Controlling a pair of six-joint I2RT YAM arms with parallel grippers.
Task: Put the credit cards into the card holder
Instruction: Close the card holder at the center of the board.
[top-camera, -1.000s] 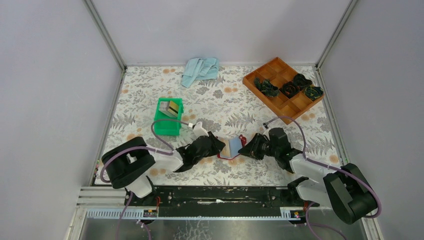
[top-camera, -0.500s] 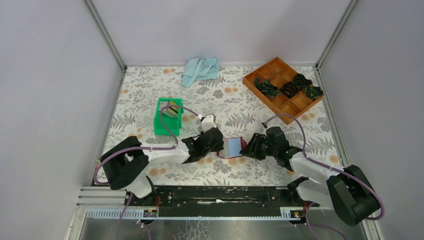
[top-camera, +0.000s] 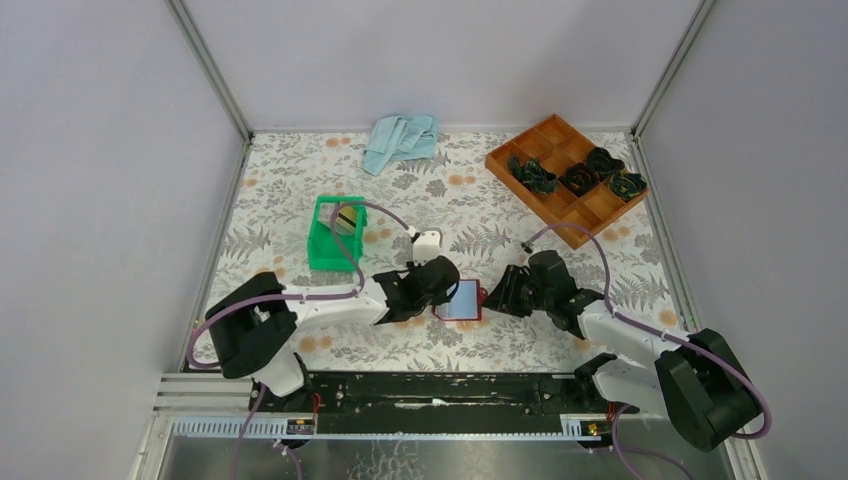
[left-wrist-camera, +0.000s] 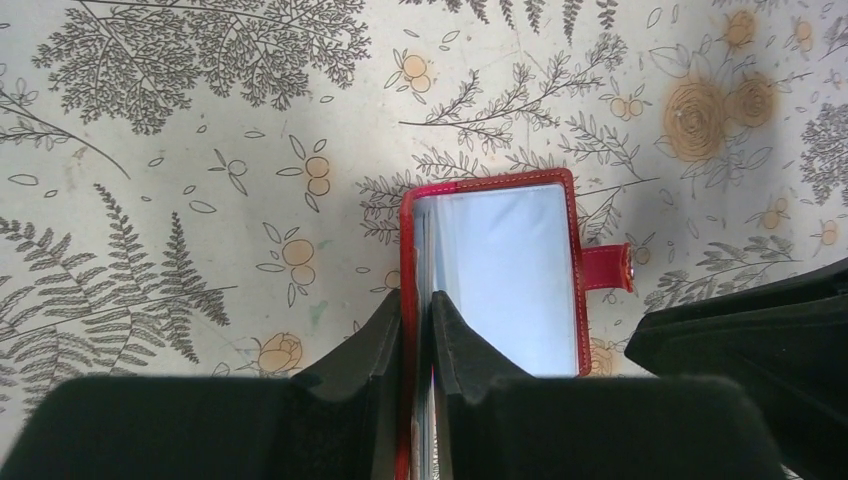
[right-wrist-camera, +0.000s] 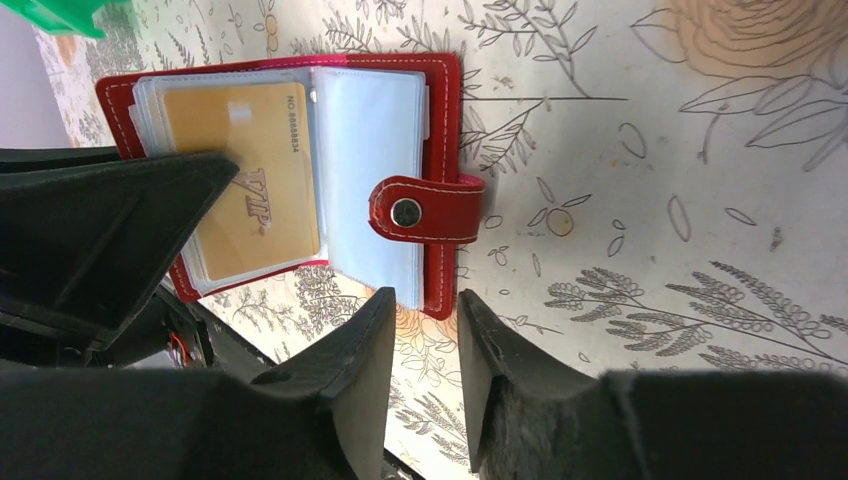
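Observation:
The dark red card holder (top-camera: 465, 299) lies open on the floral table between my two grippers. My left gripper (top-camera: 447, 287) is shut on its left cover and leaves, seen edge-on in the left wrist view (left-wrist-camera: 418, 310), where the pale blue inside (left-wrist-camera: 505, 270) faces up. In the right wrist view a gold credit card (right-wrist-camera: 250, 180) marked VIP sits in a clear sleeve of the holder (right-wrist-camera: 375, 150). My right gripper (right-wrist-camera: 422, 310) is slightly open and empty, just short of the holder's edge below the snap tab (right-wrist-camera: 420, 212). Another gold card (top-camera: 347, 215) stands in the green bin.
The green bin (top-camera: 322, 250) stands left of the holder. An orange compartment tray (top-camera: 590, 205) with dark bundles is at the back right. A pale blue cloth (top-camera: 400, 140) lies at the back. Grey walls enclose the table on three sides.
The holder lay open between both grippers, and still does. My left gripper has turned. My right gripper no longer grips it.

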